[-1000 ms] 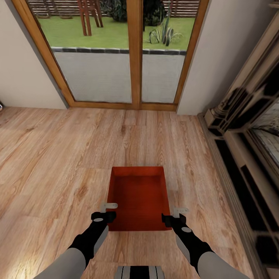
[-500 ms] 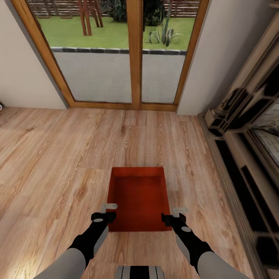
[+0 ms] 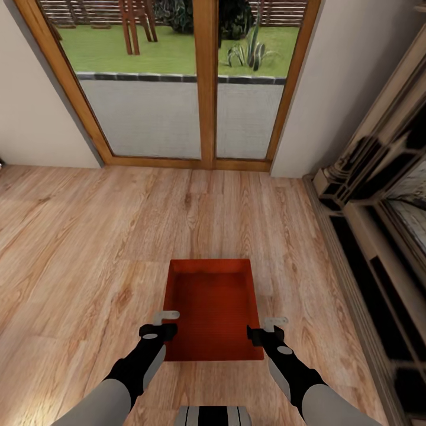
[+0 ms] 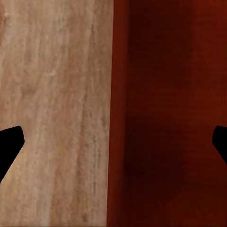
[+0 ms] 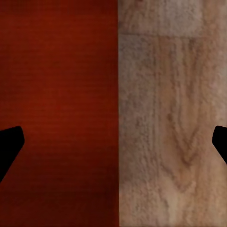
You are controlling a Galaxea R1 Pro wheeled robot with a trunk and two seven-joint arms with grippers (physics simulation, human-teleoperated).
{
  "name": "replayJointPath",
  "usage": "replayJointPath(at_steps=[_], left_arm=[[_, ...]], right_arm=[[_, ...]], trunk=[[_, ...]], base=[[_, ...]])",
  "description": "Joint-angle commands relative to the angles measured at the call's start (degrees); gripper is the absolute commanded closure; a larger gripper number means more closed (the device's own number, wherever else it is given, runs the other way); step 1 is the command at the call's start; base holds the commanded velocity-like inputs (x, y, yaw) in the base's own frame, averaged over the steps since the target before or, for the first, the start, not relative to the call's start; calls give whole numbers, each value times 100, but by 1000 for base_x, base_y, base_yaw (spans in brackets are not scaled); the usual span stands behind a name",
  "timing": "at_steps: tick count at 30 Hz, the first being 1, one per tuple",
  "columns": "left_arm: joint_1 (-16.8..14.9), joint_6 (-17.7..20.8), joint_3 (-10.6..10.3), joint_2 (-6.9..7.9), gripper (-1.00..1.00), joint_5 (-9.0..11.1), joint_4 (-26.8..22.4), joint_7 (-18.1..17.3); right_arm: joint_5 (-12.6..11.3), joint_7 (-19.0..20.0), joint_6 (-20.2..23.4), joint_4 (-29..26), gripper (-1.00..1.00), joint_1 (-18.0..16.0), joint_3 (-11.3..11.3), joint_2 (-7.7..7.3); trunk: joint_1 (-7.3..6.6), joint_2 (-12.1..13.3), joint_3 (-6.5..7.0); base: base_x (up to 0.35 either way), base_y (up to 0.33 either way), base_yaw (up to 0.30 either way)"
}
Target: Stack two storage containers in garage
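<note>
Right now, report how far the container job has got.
Nothing done yet: one storage container sits on the living room's wood floor by the glass doors. In hand: left hand and right hand open, straddling its side walls. Left: lifting, garage, stacking.

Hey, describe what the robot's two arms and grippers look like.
Both arms match: light grey rounded upper segments, glossy black forearms with a small grey disc near the wrist. The left gripper and right gripper have black bodies and black fingers. No cables or markings are visible.

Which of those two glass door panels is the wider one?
The left glass door panel is wider. The right glass door panel beyond the central wooden post is clearly narrower, nearer the dark mantel.
</note>
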Motion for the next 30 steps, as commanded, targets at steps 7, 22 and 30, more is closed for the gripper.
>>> replayJointPath(at_steps=[7, 22, 30], left_arm=[[-3, 34, -50, -1, -100, 41, -28, 50], [-3, 35, -34, 7, -100, 42, -49, 55], [-3, 34, -33, 7, -100, 42, -37, 55]], right_arm=[[-14, -38, -15, 6, -100, -3, 34, -3], [-14, -38, -15, 16, -100, -3, 33, -10], [-14, -38, -15, 40, -100, -3, 34, -24]], trunk=[[-1, -1, -3], [153, -282, -129], [263, -483, -219]], base=[[0, 0, 0], [0, 0, 0], [0, 0, 0]])
